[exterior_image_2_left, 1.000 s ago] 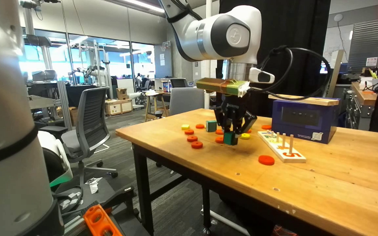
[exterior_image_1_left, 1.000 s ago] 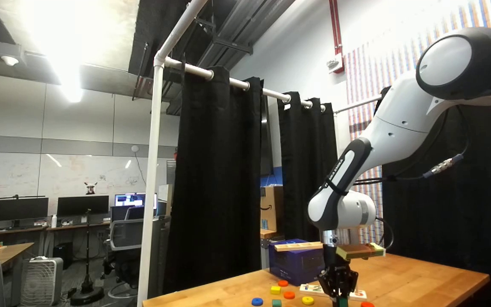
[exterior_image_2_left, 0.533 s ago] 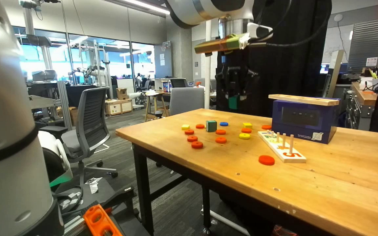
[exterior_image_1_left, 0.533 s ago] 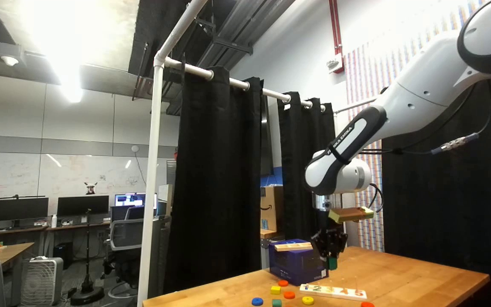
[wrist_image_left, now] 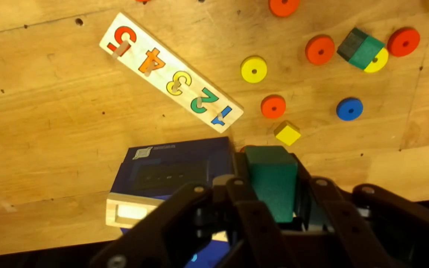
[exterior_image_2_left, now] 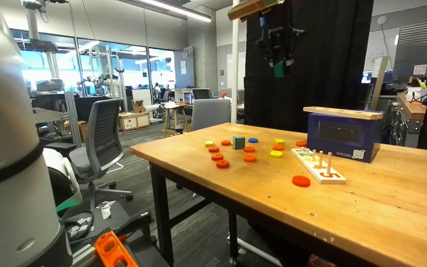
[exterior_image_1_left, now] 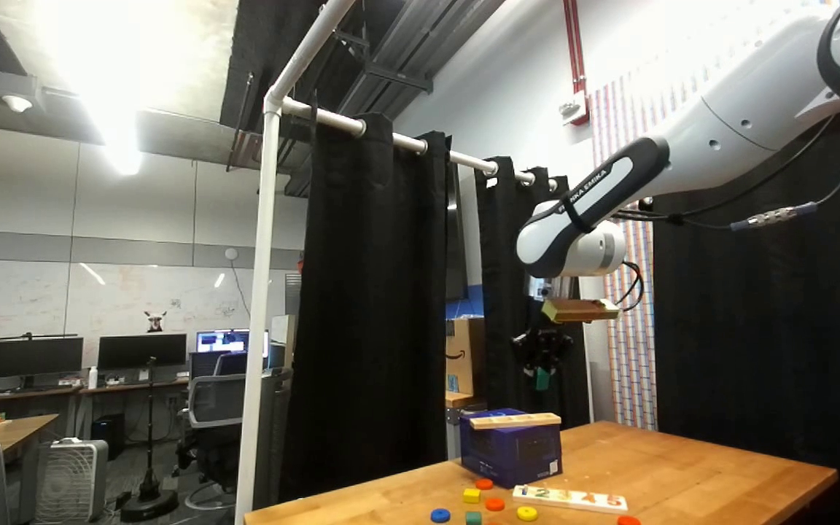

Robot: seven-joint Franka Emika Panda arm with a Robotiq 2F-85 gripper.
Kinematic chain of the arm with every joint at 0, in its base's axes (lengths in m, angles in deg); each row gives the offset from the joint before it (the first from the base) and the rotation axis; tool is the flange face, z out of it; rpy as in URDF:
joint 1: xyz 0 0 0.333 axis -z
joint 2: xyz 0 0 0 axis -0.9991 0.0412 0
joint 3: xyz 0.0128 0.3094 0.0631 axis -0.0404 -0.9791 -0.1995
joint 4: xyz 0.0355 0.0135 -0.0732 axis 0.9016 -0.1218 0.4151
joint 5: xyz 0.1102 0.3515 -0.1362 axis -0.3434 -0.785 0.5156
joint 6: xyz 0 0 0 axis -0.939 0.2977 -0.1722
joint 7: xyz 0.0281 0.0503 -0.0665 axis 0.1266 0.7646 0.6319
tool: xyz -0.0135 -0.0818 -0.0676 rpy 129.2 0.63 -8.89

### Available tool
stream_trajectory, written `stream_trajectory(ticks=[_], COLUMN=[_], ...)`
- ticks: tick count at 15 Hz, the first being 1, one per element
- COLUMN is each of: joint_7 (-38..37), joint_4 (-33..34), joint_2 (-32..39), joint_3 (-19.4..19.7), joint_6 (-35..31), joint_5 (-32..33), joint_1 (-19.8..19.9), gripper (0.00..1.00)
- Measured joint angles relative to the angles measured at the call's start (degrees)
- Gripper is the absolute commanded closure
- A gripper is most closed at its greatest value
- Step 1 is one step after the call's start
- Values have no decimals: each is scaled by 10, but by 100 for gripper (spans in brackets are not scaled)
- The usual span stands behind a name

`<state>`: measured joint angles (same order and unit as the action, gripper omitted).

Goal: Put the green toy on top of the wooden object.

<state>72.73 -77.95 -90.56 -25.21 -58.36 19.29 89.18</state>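
Note:
My gripper (wrist_image_left: pixel 268 163) is shut on the green toy (wrist_image_left: pixel 276 186), a rectangular block that sits between its fingers in the wrist view. In both exterior views the green toy (exterior_image_1_left: pixel 542 380) (exterior_image_2_left: pixel 279 69) hangs high above the table, below the gripper (exterior_image_1_left: pixel 541 367) (exterior_image_2_left: pixel 282 63). A pale wooden object (exterior_image_1_left: pixel 515 421), a long strip with shallow recesses, lies on top of the blue box (exterior_image_2_left: pixel 343 135). The wooden strip also shows in an exterior view (exterior_image_2_left: pixel 343 112). In the wrist view one end of it (wrist_image_left: pixel 130 212) shows left of the gripper; the fingers hide the rest.
A wooden number board with pegs (exterior_image_2_left: pixel 319 167) lies on the table in front of the blue box. Another green block (exterior_image_2_left: pixel 238 142), yellow blocks (exterior_image_2_left: pixel 279 142) and several red, yellow and blue discs (exterior_image_2_left: pixel 301 181) are scattered on the table. A black curtain (exterior_image_1_left: pixel 372 306) hangs behind.
My gripper has risen well above the table with the green toy still held in it. In an exterior view it has also shifted left, above the blue box. The table objects have not moved.

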Motion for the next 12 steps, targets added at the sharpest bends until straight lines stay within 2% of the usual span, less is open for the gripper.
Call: stream_trajectory(ticks=[5,12], joint_7=[-14,-19], joint_4=[50,177], joint_2=[43,189], joint_3=[17,39], joint_6=[-3,12], joint_5=[0,1], joint_1=[16,29], gripper=[88,89])
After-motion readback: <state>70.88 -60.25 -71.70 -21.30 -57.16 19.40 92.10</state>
